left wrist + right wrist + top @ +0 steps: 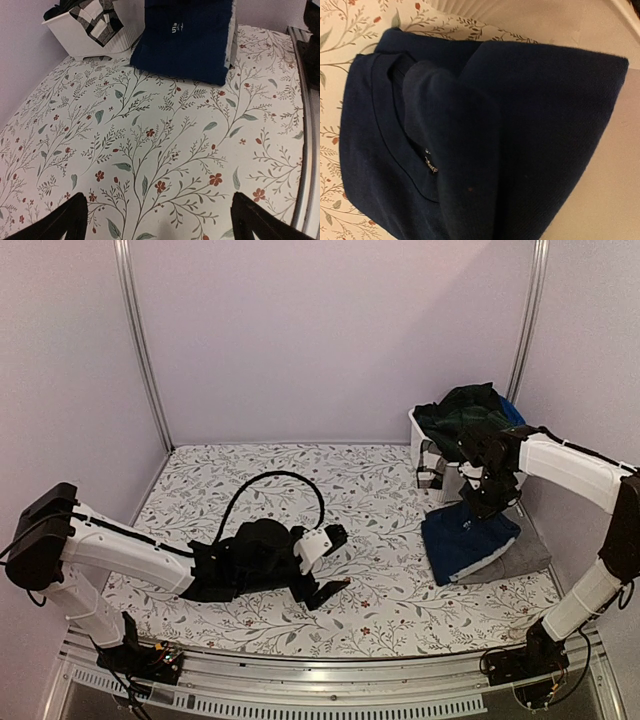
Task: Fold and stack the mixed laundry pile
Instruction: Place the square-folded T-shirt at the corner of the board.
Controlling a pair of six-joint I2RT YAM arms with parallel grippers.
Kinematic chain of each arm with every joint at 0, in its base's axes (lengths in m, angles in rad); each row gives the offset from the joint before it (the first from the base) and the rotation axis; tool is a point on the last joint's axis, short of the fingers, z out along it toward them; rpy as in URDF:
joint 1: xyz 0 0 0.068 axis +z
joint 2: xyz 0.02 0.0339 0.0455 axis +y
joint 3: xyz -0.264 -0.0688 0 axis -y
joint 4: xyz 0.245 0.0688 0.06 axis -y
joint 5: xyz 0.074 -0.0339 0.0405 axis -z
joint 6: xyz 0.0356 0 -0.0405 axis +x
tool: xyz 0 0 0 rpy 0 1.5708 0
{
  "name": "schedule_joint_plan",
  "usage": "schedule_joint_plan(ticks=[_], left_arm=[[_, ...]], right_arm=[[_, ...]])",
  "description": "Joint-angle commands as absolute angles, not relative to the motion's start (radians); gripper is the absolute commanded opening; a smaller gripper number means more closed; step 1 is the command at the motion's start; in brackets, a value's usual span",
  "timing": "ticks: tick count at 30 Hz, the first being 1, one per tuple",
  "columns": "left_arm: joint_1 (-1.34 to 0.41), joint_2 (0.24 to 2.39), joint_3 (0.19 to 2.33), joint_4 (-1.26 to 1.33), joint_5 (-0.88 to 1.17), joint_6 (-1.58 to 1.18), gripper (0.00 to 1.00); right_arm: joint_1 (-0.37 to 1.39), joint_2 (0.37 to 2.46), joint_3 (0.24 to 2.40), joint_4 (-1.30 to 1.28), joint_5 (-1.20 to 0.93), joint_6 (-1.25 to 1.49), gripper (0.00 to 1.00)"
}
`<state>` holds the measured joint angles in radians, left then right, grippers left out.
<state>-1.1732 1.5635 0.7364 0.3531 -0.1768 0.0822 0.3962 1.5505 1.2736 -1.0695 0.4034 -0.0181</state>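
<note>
Step in hand: we judge we're at the stacking stage, with the folded navy garment (467, 540) lying on a folded grey garment (520, 556) at the right of the floral table cloth (260, 465).
Laundry left: more clothes, a dark green plaid one (465, 410) on top, sit heaped in the white bin (428, 452) just behind the stack.
Next move: we reckon the next garment has to come out of that bin and be spread on the bare cloth for folding.
Right arm: reaching over the stack's far edge, wrist pointed down; the right gripper (487, 502) is closed, with the navy garment pinched in it.
Left arm: folded low across the near left, its left gripper (330, 565) spread wide and empty above the cloth.
</note>
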Motion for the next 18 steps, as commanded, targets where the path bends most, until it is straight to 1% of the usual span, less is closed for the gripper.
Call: schedule_joint_plan(ticks=[1,6,13,18], left_arm=[[-1.158,1.55,0.733,0.353,-0.171,0.091,1.0],[-1.157,1.556,0.731,0.353,-0.156,0.083,1.0],[-1.155,1.554,0.727,0.354,-0.156,0.083,1.0],[-1.152,1.555,0.729,0.355,-0.151,0.083,1.0]], right_arm=[[0.383,1.508,1.147,-0.994,0.576,-0.058,0.0],[0.328,1.474,1.021,-0.853,0.669,-0.058,0.0],[0.298,1.561,1.02,-0.767,0.759,-0.062,0.0],[0.272,1.558,1.03,-0.739,0.779,-0.092,0.0]])
